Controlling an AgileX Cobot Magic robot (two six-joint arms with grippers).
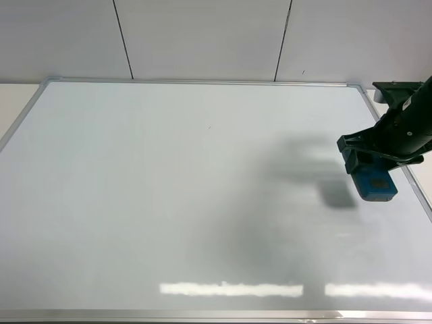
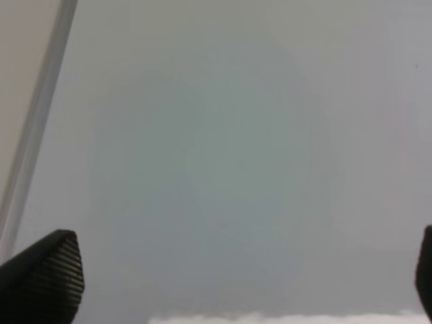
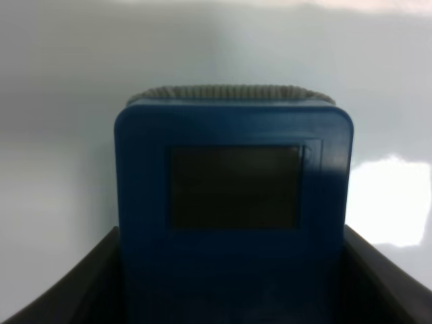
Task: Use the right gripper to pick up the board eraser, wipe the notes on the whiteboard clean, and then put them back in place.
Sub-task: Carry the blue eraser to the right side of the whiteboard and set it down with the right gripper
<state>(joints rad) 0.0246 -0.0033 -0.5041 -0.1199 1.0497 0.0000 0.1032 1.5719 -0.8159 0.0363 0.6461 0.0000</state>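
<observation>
One block, the board eraser (image 1: 375, 183), is pinched between the fingers of the right gripper (image 1: 364, 167), over the right part of the whiteboard (image 1: 169, 202), near its right-hand frame edge. In the right wrist view the blue body fills the gap between both fingers, w/ one dark square patch facing the cam and a grey ribbed felt strip (image 3: 229, 92) showing at the far end. Grip looks square, no tilt that I can see.

A soft shadow (image 1: 337, 194) lies apart from the eraser, off toward the board's middle, so the eraser is prob. lifted clear of the surface, not pressed on it.

The left gripper (image 2: 233, 277) is spread wide over bare board beside the frame rail (image 2: 34, 135), holding nothing.

No notes visible anywhere on the board. The only mark is a tiny dark speck (image 1: 209, 126) near the upper middle, too small to say whether it is ink.

Judgement: the wipe looks done or v. nearly so, and the step in hand is the put-back.

- Next move: carry the eraser to its resting spot, lower it flat, then part the fingers.
- That spot isn't marked in any view, so I can't say where it is.
- If the speck is ink, one more pass there comes first.
</observation>
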